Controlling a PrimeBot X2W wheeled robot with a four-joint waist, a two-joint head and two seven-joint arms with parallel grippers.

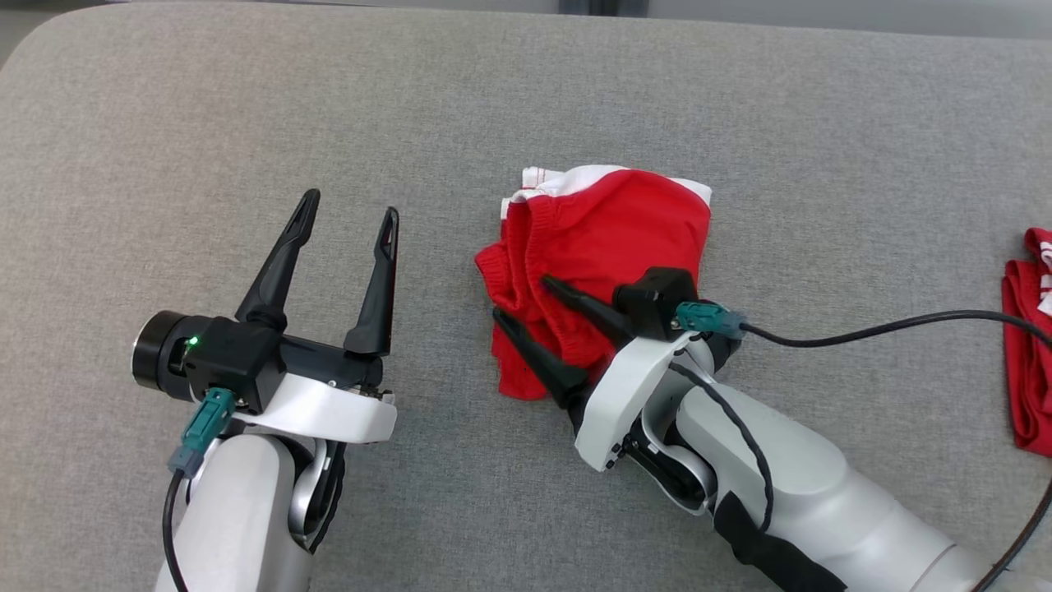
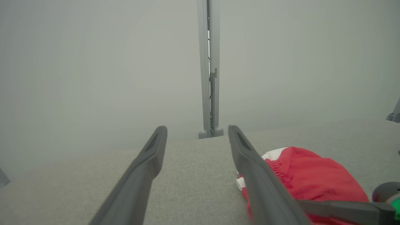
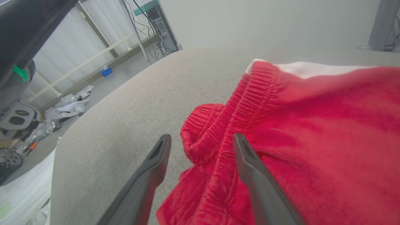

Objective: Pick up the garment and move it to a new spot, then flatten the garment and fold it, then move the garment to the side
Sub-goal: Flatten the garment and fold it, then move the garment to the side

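Note:
The garment is a red piece with white trim and an elastic waistband, lying folded in a small bundle on the grey padded table. My right gripper stands open over the bundle's left edge, one finger above the red cloth and the other beside its edge; the right wrist view has the ribbed waistband lying between those fingers. My left gripper is open and holds nothing, well to the left of the bundle. In the left wrist view the garment lies to the right of my left gripper.
Another red and white piece of cloth lies at the table's right edge. A black cable runs from the right wrist across the table. Off the table's edge, the right wrist view has floor clutter and bags.

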